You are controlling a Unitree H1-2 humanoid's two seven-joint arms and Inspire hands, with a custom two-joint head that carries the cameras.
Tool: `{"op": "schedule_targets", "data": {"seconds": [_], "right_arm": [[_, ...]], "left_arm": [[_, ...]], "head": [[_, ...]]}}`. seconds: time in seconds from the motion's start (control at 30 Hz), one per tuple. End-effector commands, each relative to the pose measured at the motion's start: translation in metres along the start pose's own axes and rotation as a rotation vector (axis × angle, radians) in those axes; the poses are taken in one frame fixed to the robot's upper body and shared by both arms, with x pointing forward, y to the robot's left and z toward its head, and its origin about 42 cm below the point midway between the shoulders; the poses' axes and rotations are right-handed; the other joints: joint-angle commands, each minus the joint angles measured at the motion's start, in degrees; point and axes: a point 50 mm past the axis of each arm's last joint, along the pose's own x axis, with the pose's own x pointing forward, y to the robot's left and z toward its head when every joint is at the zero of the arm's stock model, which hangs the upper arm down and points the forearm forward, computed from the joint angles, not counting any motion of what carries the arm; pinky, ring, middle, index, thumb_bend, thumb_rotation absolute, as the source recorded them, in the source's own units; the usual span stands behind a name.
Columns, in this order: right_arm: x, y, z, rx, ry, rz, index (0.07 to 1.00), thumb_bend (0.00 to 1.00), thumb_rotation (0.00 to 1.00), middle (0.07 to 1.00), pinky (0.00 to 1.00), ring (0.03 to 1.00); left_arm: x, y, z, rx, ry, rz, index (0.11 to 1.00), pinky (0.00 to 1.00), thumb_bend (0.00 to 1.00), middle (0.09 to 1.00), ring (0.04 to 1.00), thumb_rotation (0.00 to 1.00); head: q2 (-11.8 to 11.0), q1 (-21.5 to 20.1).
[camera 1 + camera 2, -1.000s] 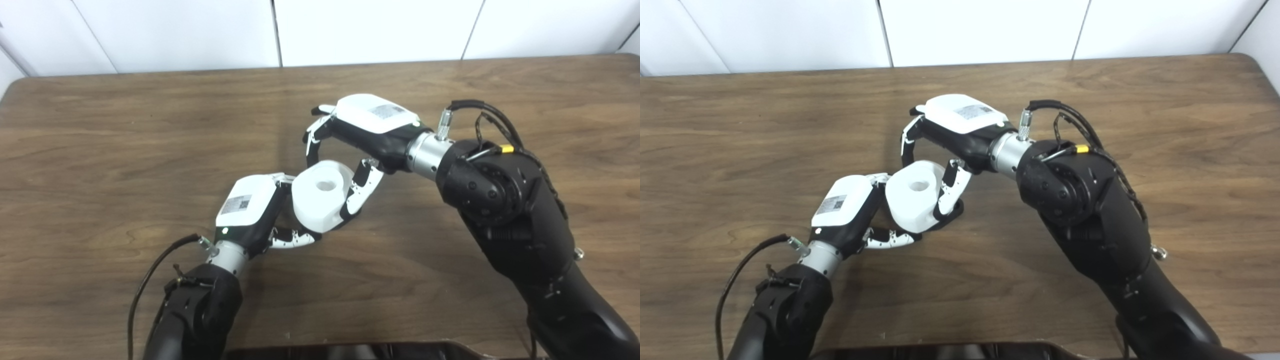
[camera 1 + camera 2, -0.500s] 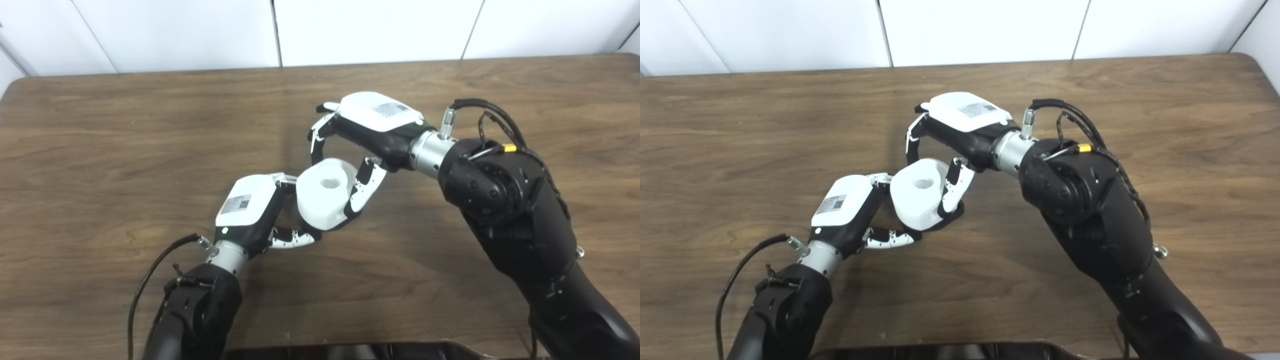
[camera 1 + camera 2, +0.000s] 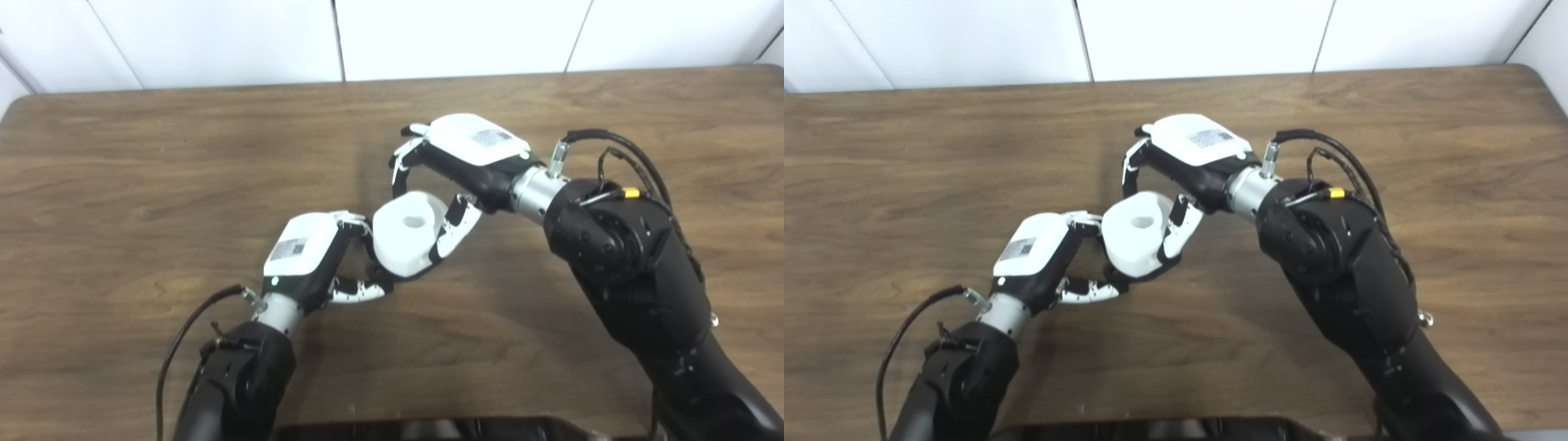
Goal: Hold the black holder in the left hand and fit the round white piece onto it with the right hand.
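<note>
Left eye view and right eye view alike are filled by a wooden table [image 3: 153, 159], above whose middle the two hands are met. The round white piece [image 3: 407, 236], with a hole in its top, is clasped between the fingers and thumb of the right hand [image 3: 456, 165]. Beneath it only a dark sliver of the black holder [image 3: 1145, 277] can be seen, against which the curled fingers of the left hand [image 3: 309, 254] are closed.
</note>
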Motion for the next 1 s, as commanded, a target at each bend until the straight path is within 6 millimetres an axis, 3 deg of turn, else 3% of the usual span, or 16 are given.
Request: {"op": "schedule_targets", "data": {"seconds": [0.0, 0.97], "right_arm": [[-0.002, -0.013, 0.006, -0.040, -0.022, -0.079, 0.482, 0.53, 0.14, 0.814, 0.97, 0.957], [0.001, -0.001, 0.008, -0.044, -0.030, -0.054, 0.482, 0.53, 0.14, 0.818, 0.98, 0.955]], "left_arm": [[-0.004, -0.002, 0.000, -0.002, 0.003, -0.039, 0.485, 0.84, 0.52, 0.779, 0.850, 0.05], [-0.001, -0.002, 0.001, -0.013, 0.005, -0.029, 0.485, 0.84, 0.52, 0.778, 0.853, 0.05]], "head": [[0.03, -0.14], [0.12, -0.58]]}}
